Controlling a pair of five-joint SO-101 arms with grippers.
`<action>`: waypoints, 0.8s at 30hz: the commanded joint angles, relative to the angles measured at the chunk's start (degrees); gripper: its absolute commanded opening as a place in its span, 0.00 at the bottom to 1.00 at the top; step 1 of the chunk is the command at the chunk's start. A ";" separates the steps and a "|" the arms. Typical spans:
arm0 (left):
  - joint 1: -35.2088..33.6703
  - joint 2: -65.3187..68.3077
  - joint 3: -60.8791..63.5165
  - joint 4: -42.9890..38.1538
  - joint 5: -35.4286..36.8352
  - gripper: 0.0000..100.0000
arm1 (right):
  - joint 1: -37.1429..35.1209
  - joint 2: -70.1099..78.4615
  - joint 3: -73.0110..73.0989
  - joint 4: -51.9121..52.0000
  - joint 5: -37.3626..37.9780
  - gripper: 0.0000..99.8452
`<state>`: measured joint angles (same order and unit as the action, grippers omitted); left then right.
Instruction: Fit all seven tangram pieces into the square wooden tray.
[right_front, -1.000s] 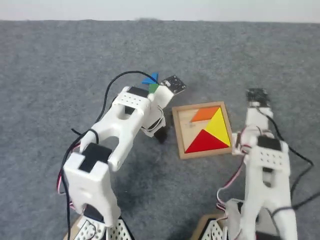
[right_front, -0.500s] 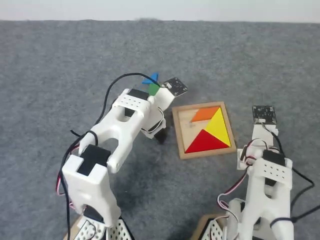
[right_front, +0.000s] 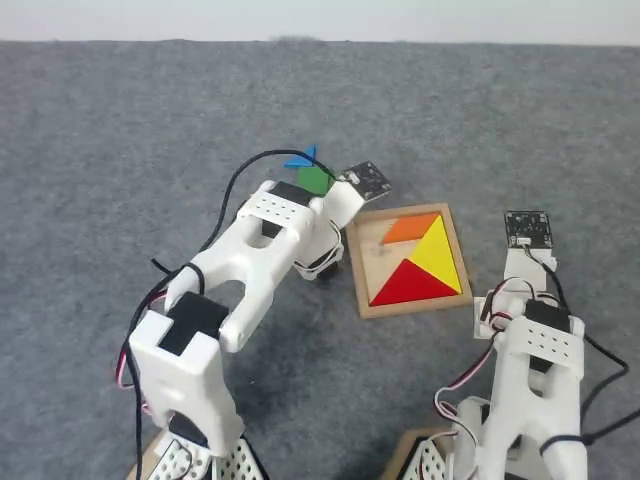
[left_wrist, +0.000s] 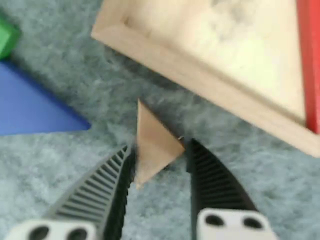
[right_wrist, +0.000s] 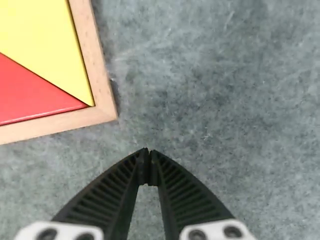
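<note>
Left gripper (left_wrist: 160, 150) held the triangle (left_wrist: 154, 146), with the tray (left_wrist: 210, 102) just ahead of it.

I had the small tan triangle pinched between both fingers, one point aimed away from the wrist toward the tray's near rim. I could not tell whether it sat on the carpet (right_wrist: 225, 75) or hung just above it. The tray's bare wood lay right past that rim, on the side away from the red piece (right_front: 410, 283), so I judged the coming move to be a short carry forward over the rim. The right gripper (right_wrist: 148, 156) was clenched on nothing beside the tray's opposite corner, so the left arm was the nearer.
</note>
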<state>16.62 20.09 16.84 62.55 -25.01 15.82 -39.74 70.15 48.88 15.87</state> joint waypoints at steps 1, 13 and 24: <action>-0.18 -0.97 -1.45 2.02 -0.18 0.11 | -0.66 -1.98 -0.18 -1.27 1.14 0.01; 0.18 -14.24 -3.56 10.90 -0.18 0.11 | -0.66 -1.98 -0.18 -1.27 0.97 0.01; 3.69 -13.80 -4.09 8.35 2.64 0.16 | -2.42 -2.33 1.41 -1.36 1.23 0.01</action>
<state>21.27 8.92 15.34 72.75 -23.43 14.86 -39.74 70.95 48.70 15.87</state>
